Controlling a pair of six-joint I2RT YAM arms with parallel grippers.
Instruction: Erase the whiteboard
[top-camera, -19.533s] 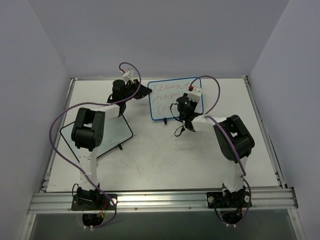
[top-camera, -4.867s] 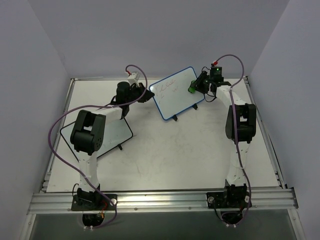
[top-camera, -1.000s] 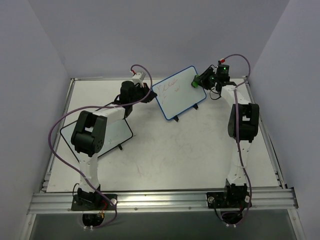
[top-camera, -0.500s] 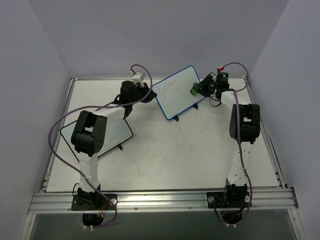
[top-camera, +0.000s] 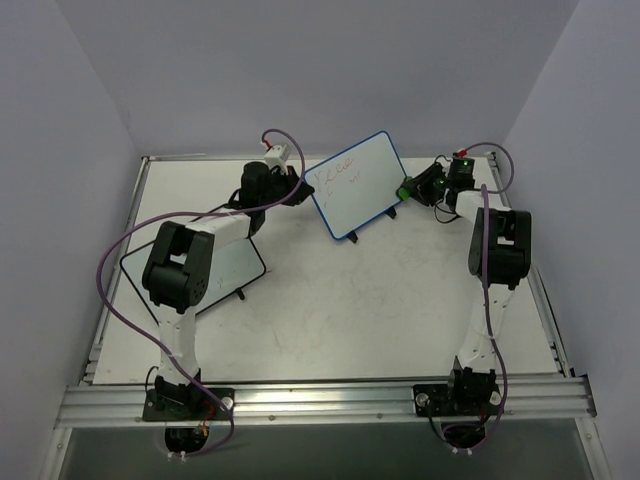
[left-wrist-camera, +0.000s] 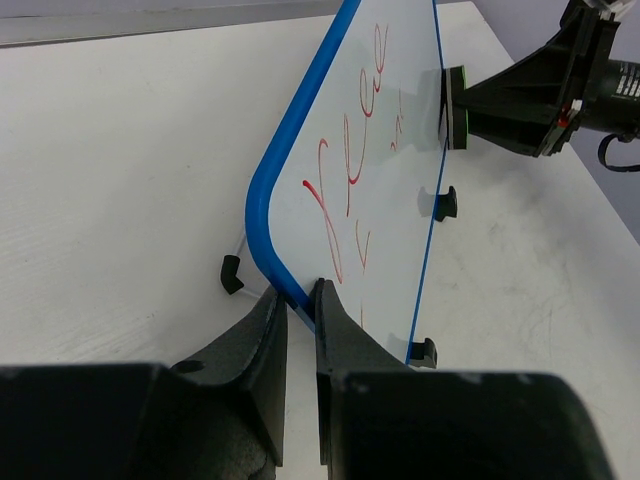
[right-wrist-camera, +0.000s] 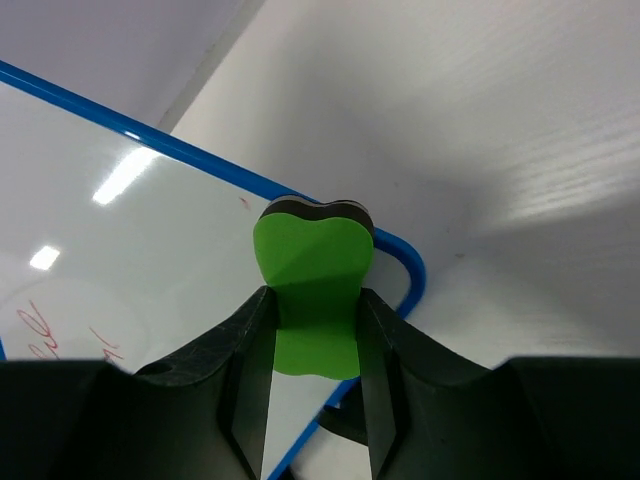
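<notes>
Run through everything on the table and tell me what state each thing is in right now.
Blue-framed whiteboard: tilted up on edge, red writing on the end near the left claw, the rest blank.
Left claw: shut on the board's blue frame.
Green eraser: gripped, at the board's far corner; contact unclear.
Right claw: shut on the eraser.
Black-framed whiteboard: on the table, partly hidden under the left arm, neither claw on it.

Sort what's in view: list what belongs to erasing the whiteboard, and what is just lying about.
Belongs to the job:
- blue-framed whiteboard, red writing on it
- green eraser, held in the right gripper
- left gripper, clamped on the board's edge

Just lying about:
- black-framed whiteboard, flat at the near left
</notes>
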